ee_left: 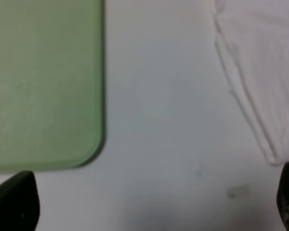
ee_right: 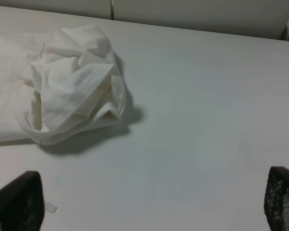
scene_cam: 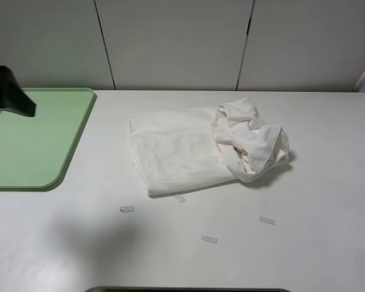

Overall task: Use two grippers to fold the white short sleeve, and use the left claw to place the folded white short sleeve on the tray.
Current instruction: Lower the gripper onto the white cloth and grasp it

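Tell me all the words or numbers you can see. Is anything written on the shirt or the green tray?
There are none to read.
The white shirt shows only plain crumpled cloth, with no label or print facing the cameras.
The green tray is plain.
The tape strips on the table look blank, though they are very small.

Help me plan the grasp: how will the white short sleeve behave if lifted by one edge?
Probably floppy: the white short sleeve lies in soft layers with a crumpled bunch at one end, so a lifted edge would likely sag and unfold. It looks thin, so pushing may bunch it rather than slide it whole.
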Motion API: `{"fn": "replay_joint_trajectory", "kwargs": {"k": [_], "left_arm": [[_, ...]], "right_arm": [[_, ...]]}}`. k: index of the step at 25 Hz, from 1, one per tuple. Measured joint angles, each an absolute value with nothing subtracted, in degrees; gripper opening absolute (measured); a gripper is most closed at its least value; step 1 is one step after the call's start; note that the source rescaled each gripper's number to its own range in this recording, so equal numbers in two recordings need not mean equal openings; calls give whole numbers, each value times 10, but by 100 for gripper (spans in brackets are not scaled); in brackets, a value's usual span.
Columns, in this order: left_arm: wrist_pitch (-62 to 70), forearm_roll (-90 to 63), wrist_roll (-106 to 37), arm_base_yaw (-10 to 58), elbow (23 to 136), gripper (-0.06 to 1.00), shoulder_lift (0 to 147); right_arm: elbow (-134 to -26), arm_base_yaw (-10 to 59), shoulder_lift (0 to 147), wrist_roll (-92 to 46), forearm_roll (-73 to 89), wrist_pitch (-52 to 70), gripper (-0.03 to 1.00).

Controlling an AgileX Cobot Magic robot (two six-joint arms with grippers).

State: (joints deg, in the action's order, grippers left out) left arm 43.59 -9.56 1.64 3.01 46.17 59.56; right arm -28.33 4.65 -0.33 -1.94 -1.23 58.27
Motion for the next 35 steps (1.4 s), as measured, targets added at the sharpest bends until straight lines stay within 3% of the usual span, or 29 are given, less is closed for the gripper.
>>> {"fn": "replay_joint_trajectory", "kwargs": {"k": [4, 17, 22, 35], "left_arm": [[300, -128, 14, 108, 462, 98, 734], [7, -267, 35, 259, 462, 97, 1006], [-50, -306, 46, 291, 469, 97, 1061], [-49, -313, 90, 327, 553, 97, 1146]], "right_arm": [[-283, 46, -3, -19, -12, 583, 100], [-283, 46, -3, -19, -12, 583, 100], [-283, 46, -3, -19, -12, 583, 100], [-283, 46, -3, -19, -12, 583, 100]]}}
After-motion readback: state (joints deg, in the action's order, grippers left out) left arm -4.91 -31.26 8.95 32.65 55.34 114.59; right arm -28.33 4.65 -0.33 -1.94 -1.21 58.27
